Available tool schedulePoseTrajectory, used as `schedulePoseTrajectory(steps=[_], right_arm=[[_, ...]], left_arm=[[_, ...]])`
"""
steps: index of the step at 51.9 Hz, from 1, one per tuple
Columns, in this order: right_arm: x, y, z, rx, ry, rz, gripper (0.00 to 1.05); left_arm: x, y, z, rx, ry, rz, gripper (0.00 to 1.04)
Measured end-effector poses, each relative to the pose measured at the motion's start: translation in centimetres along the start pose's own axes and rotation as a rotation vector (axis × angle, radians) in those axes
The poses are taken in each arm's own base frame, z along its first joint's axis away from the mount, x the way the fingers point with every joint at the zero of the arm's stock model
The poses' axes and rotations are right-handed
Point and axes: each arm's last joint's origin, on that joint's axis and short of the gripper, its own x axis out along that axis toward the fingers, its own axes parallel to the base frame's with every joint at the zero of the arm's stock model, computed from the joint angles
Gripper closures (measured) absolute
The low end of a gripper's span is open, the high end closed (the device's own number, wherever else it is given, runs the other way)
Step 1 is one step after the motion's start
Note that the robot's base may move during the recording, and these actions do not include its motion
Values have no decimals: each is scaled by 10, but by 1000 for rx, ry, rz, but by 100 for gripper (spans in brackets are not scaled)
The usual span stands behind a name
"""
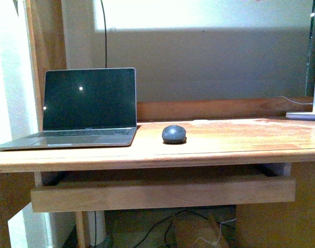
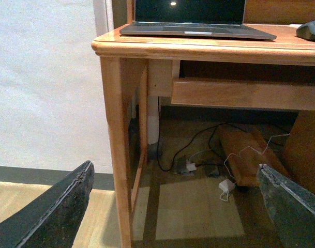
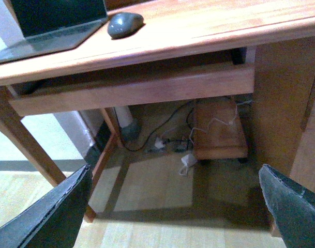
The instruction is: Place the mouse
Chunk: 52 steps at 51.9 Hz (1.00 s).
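Wooden table filling the front view, drawer front slung beneath. Open laptop at its left end, screen dark. Mouse sitting flat on the tabletop just right of the laptop, untouched, apart from it. Cables tangled on the floor underneath. Left hand down low before the table leg, spread wide, holding nothing. Right hand likewise low, gaping, bare.
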Motion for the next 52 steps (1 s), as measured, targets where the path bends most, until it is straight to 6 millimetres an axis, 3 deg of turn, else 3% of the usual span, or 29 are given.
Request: schedulePoseTrajectory(steps=[15, 23, 35, 43, 52], right_arm=[[-27, -23, -28, 71, -25, -59, 9], [-31, -32, -33, -103, -161, -288, 32], [-33, -40, -38, -182, -158, -301, 66], [-36, -52, -41, -196, -157, -317, 101], [-36, -54, -48, -201, -163, -316, 102]], left_arm=[[0, 0, 0, 0, 0, 0, 8], [0, 0, 0, 0, 0, -2, 8], [0, 0, 0, 0, 0, -2, 8], [0, 0, 0, 0, 0, -2, 8], [0, 0, 0, 0, 0, -2, 8]])
